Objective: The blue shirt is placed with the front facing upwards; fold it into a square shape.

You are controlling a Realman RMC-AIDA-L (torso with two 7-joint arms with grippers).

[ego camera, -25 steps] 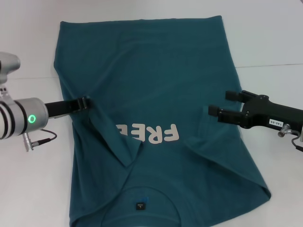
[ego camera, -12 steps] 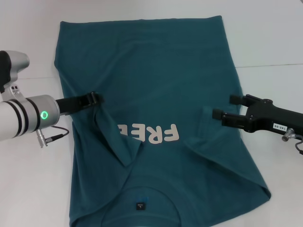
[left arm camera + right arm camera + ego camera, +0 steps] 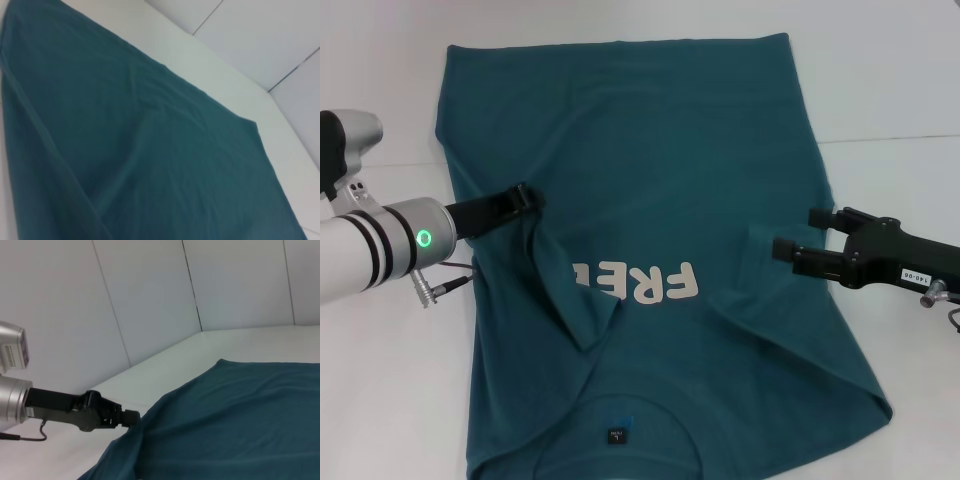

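Note:
The blue shirt (image 3: 650,170) lies flat on the white table, collar toward me, white letters (image 3: 645,283) on the chest and a small dark neck label (image 3: 617,435) below them. Its left sleeve is folded inward in a pointed flap beside the letters. My left gripper (image 3: 527,195) is shut on the cloth at the shirt's left side, where the fabric rises in a ridge; the right wrist view also shows this gripper (image 3: 131,416) pinching the shirt (image 3: 240,425). My right gripper (image 3: 795,231) hangs open over the shirt's right edge, holding nothing. In the left wrist view the shirt (image 3: 125,150), table and wall panels show.
Bare white table (image 3: 880,90) surrounds the shirt on the left, right and far side. A cable and plug (image 3: 438,286) hang under my left wrist. Pale wall panels (image 3: 150,300) stand behind the table.
My left gripper has moved inward to the right, pulling the shirt's left edge with it. My right gripper has drawn back to the right, staying open.

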